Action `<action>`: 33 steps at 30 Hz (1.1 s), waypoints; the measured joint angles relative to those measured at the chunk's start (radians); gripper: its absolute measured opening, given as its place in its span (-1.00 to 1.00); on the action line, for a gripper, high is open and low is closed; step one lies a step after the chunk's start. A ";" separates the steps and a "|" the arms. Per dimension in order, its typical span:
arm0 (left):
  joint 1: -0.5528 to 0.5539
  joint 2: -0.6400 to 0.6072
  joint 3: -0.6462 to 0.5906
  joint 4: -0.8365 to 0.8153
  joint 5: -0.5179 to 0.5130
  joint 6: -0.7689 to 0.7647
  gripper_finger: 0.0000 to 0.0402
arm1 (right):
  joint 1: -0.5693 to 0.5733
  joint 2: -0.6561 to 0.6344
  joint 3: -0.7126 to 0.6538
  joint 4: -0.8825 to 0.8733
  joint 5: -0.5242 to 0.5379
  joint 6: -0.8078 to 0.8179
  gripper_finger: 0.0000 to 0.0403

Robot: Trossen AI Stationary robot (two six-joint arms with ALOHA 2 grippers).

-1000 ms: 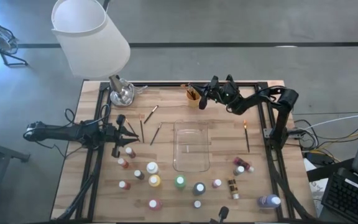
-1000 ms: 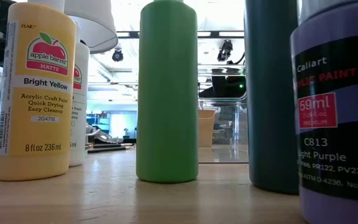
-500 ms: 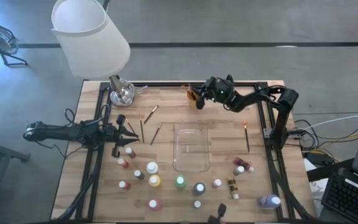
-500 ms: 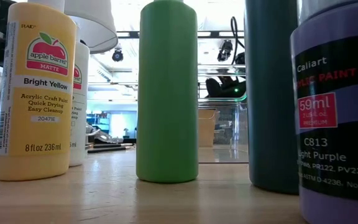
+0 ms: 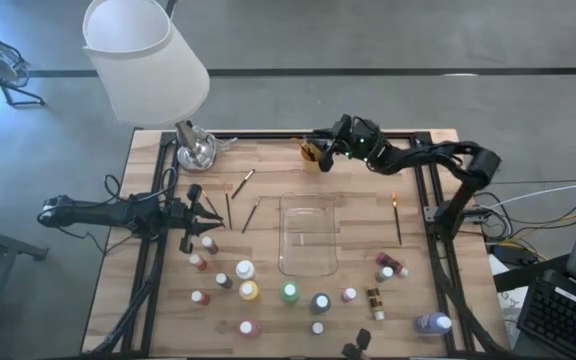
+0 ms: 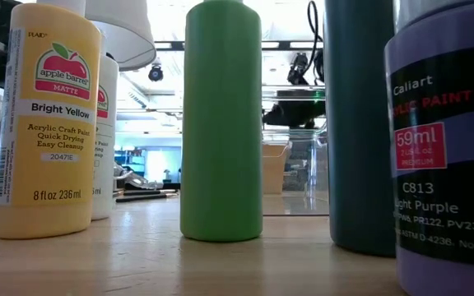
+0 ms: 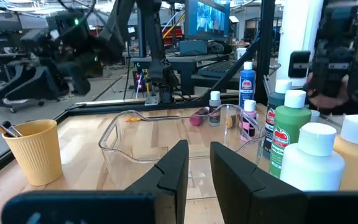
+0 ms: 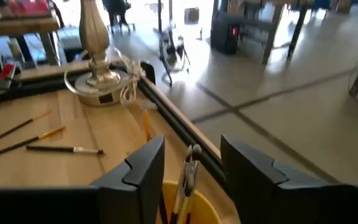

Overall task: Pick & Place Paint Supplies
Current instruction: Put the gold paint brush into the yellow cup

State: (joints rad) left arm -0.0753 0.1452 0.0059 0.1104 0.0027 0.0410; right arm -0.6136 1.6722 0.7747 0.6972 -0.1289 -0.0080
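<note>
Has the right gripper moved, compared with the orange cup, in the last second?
Yes. The right gripper has drawn slightly toward the table's far edge above the orange cup, and its fingers have opened.

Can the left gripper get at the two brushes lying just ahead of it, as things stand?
Probably yes. The left gripper sits beside the two brushes, which lie flat on bare wood, the nearest paint bottles off to one side.

The wooden table (image 5: 268, 180) carries a clear tray (image 5: 308, 235) at its middle, an orange cup (image 5: 311, 156) and a lamp base (image 5: 197, 150) along the far edge, loose brushes (image 5: 251, 214) toward the left edge, one brush (image 5: 397, 220) near the right edge, and small paint bottles (image 5: 289, 292) along the near edge.
</note>
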 joint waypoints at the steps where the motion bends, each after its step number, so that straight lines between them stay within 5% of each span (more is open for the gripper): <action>1: 0.000 0.000 0.000 0.000 0.000 0.000 -0.63 | 0.000 -0.036 0.008 -0.074 0.005 -0.002 -0.21; 9: 0.000 0.000 0.000 0.000 0.000 0.000 -0.63 | 0.002 -0.303 0.171 -0.814 0.183 0.022 -0.18; 18: 0.000 0.000 0.000 0.000 0.000 0.000 -0.63 | 0.012 -0.447 0.283 -1.450 0.210 0.224 -0.33; 25: 0.000 0.000 0.000 0.000 0.000 0.000 -0.63 | 0.011 -0.533 0.163 -1.625 0.236 0.422 -0.28; 33: 0.000 0.000 0.000 0.000 0.000 0.000 -0.63 | 0.011 -0.613 -0.023 -1.636 0.236 0.596 -0.11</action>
State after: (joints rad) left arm -0.0751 0.1455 0.0059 0.1106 0.0027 0.0410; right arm -0.6025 1.0596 0.7521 -0.9390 0.1074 0.5884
